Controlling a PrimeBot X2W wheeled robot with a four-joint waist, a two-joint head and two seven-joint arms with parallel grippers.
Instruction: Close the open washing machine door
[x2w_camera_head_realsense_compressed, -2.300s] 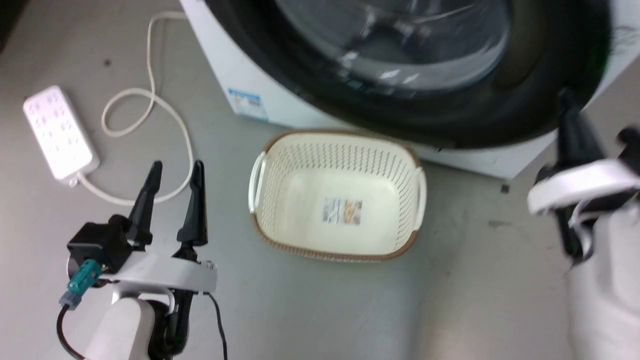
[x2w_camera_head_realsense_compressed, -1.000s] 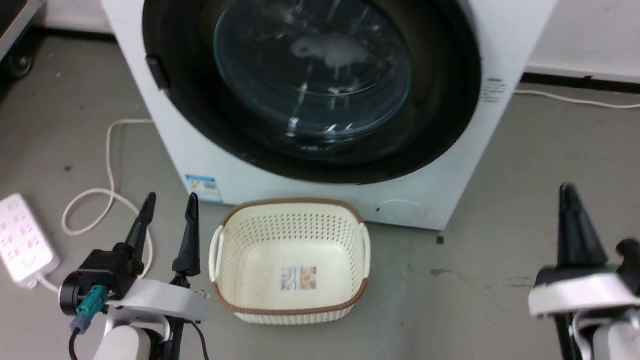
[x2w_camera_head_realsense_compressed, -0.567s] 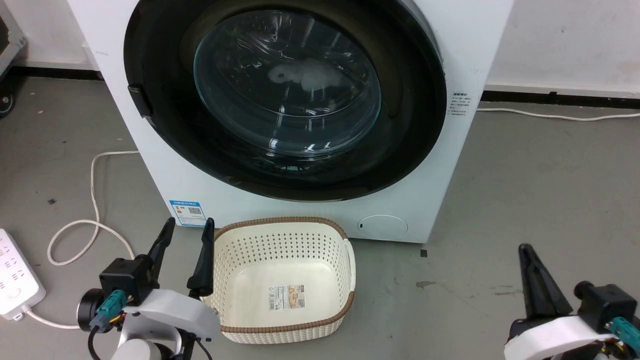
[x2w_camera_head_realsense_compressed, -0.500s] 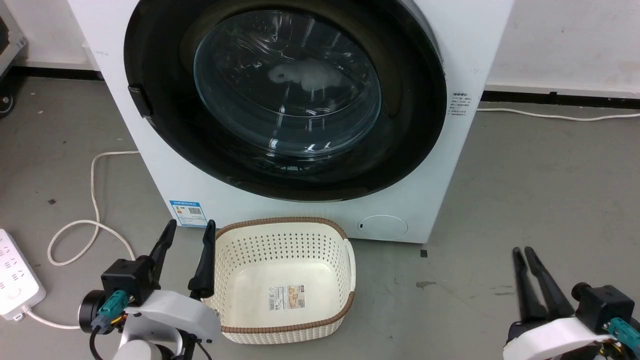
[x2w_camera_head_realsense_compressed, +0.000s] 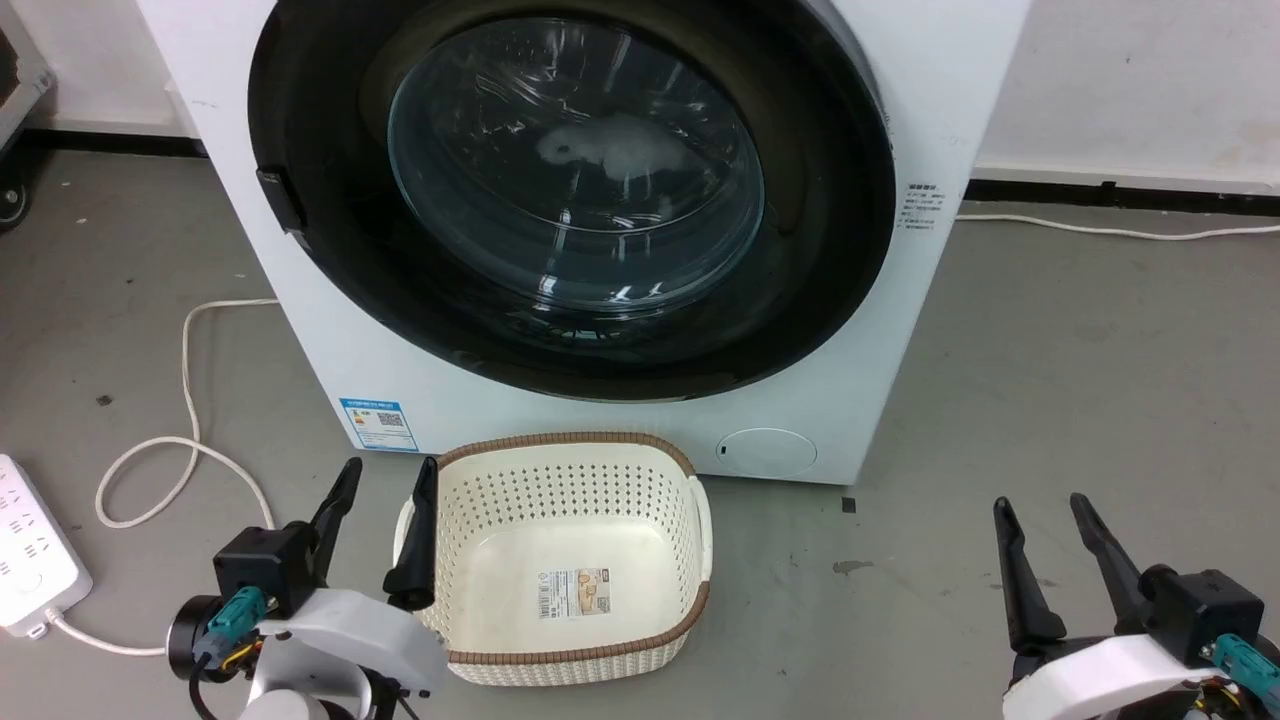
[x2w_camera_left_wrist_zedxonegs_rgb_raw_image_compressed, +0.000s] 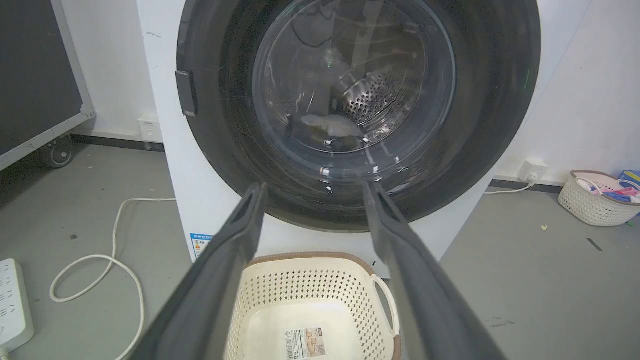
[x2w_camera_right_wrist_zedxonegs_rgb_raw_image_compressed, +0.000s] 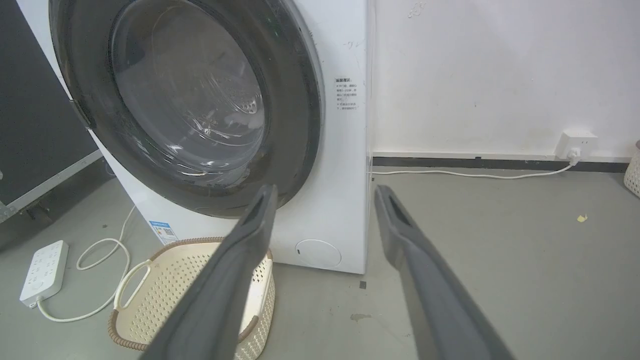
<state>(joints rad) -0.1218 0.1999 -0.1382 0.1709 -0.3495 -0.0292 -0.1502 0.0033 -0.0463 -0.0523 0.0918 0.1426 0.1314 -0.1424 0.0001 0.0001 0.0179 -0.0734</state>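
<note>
The washing machine door, a glossy black ring around a bulging glass bowl, lies flush against the white machine front. Pale laundry shows through the glass. My left gripper is open and empty, above the basket's left side, well short of the door. My right gripper is open and empty over the floor, to the right of the machine. In the left wrist view the door faces the open left gripper squarely. The right wrist view shows the door at an angle beyond the open right gripper.
A cream laundry basket with a brown rim stands on the floor right before the machine. A white power strip and its looped cable lie at the left. A second basket holding clothes sits by the wall at the far right.
The head camera has lifted and drawn back, bringing the whole door into view. My right gripper's fingers have spread apart in the last half second. The left gripper has shifted slightly.
</note>
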